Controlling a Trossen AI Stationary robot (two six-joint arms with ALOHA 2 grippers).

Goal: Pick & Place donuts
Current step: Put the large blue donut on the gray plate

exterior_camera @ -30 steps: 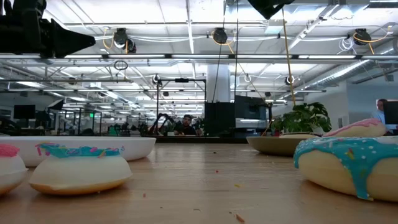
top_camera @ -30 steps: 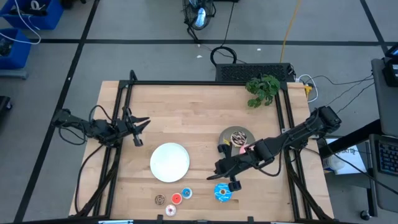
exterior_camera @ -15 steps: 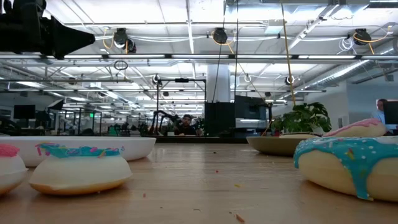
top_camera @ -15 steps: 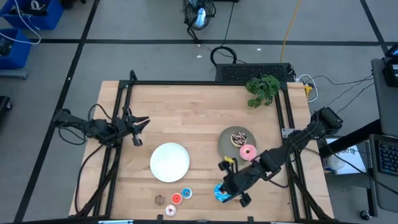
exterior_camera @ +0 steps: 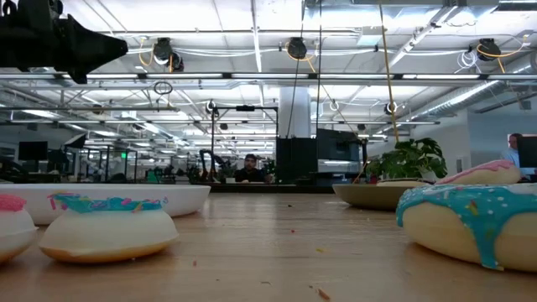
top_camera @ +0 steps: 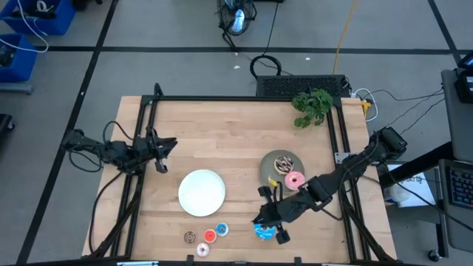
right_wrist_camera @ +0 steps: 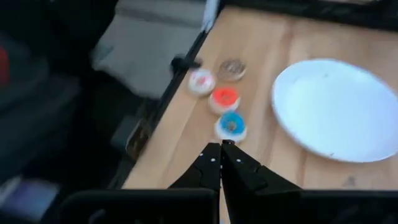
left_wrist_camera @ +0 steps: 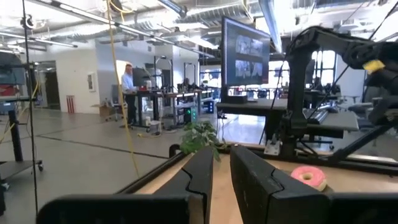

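My right gripper (top_camera: 260, 222) hovers shut over the large blue donut (top_camera: 263, 233), which lies flat near the table's near edge and fills the right of the low view (exterior_camera: 474, 222). The right wrist view looks past the shut fingertips (right_wrist_camera: 221, 147) at four tiny donuts: whitish-pink (right_wrist_camera: 201, 81), brown (right_wrist_camera: 232, 68), red (right_wrist_camera: 224, 98), blue (right_wrist_camera: 231, 124). The pink donut (top_camera: 294, 179) and the sprinkled brown donut (top_camera: 281, 162) lie on the grey plate (top_camera: 267, 168). My left gripper (top_camera: 165, 153) waits at the table's left side, raised, fingers slightly apart (left_wrist_camera: 221, 163).
A white plate (top_camera: 202, 192) lies left of centre, with the tiny donuts in a cluster (top_camera: 207, 236) by the near edge. A potted plant (top_camera: 311, 106) stands at the far right corner. Black frame rails (top_camera: 140, 177) run along both sides. Bare wood lies across the far middle.
My right gripper has moved from beside the grey plate toward the near edge, over the large blue donut, then a little toward the table's left. With the arm gone, the pink donut on the grey plate shows in full. The donuts have not moved.
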